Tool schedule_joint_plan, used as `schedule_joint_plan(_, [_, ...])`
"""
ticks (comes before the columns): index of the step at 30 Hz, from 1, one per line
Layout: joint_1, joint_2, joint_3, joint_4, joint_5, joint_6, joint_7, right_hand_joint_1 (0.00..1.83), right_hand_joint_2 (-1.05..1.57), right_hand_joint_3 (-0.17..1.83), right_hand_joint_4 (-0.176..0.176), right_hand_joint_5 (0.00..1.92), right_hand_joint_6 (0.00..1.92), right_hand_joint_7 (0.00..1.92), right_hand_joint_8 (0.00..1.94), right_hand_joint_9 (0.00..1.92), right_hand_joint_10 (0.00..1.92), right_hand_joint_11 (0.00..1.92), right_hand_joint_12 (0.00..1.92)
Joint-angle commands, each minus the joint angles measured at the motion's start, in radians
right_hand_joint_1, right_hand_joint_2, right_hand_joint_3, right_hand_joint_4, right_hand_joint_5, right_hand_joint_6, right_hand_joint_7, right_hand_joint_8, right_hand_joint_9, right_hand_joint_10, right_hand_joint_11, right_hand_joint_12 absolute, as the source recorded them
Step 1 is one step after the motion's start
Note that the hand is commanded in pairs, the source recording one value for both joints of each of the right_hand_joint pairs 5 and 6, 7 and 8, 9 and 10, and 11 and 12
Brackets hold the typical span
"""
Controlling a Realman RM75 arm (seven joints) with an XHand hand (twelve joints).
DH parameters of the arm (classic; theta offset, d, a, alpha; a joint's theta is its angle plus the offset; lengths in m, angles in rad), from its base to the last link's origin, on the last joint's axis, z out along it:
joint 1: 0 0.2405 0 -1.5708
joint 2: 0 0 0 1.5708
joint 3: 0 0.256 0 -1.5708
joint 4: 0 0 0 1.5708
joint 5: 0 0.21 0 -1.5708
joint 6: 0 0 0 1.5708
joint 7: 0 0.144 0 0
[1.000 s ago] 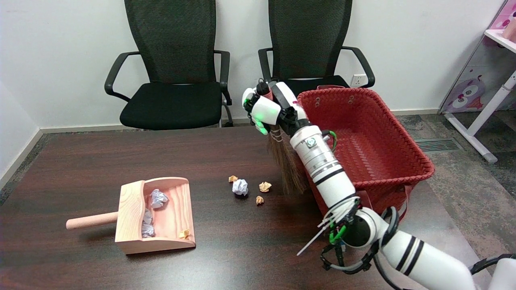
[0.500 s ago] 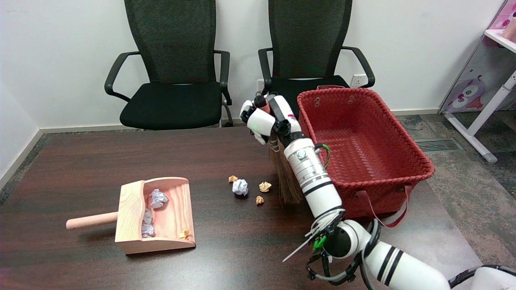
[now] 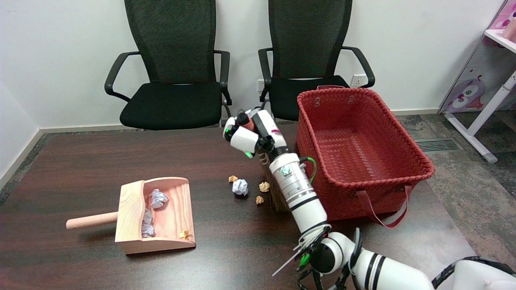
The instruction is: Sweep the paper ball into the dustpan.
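Observation:
My right hand (image 3: pixel 250 132) grips the red handle of a small straw broom (image 3: pixel 273 192), held upright; most of its bristles are hidden behind my forearm, and their tips meet the table just right of the loose paper. A white paper ball (image 3: pixel 240 187) lies on the dark table with three small tan scraps around it (image 3: pixel 232 178) (image 3: pixel 264 186) (image 3: pixel 259 199). The wooden dustpan (image 3: pixel 155 215) sits to the left, its mouth facing right, with several paper balls inside it and its round handle pointing left.
A red woven basket (image 3: pixel 387 133) stands on the table's right side, close behind my forearm. Two black office chairs (image 3: pixel 173 80) are beyond the far edge. A pink-and-white shelf (image 3: pixel 489 80) stands at the right wall.
My hand and the broom have moved left and down, away from the basket. The bristles now stand right beside the tan scraps. The paper and dustpan have not moved.

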Motion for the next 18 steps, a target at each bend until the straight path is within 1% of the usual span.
schedule_joint_plan(1, [0.054,-0.052,-0.169,0.196,-0.001,-0.167,0.117,0.74,1.39,1.83,0.002,1.92,1.92,1.92,1.92,1.92,1.92,1.92,1.92])
schedule_joint_plan(5, [0.064,-0.092,-0.173,0.242,-0.015,-0.172,0.225,0.73,1.34,1.83,0.002,1.92,1.92,1.92,1.92,1.92,1.92,1.92,1.92])
schedule_joint_plan(8, [0.081,-0.125,-0.187,0.271,-0.032,-0.171,0.248,0.73,1.27,1.83,0.002,1.92,1.92,1.92,1.92,1.92,1.92,1.92,1.92])
schedule_joint_plan(12, [0.093,-0.142,-0.204,0.27,-0.029,-0.167,0.272,0.73,1.22,1.83,0.002,1.92,1.92,1.92,1.92,1.92,1.92,1.92,1.92])
schedule_joint_plan(18, [0.092,-0.173,-0.206,0.276,-0.026,-0.18,0.409,0.72,1.18,1.83,0.001,1.92,1.92,1.92,1.92,1.92,1.92,1.92,1.92])
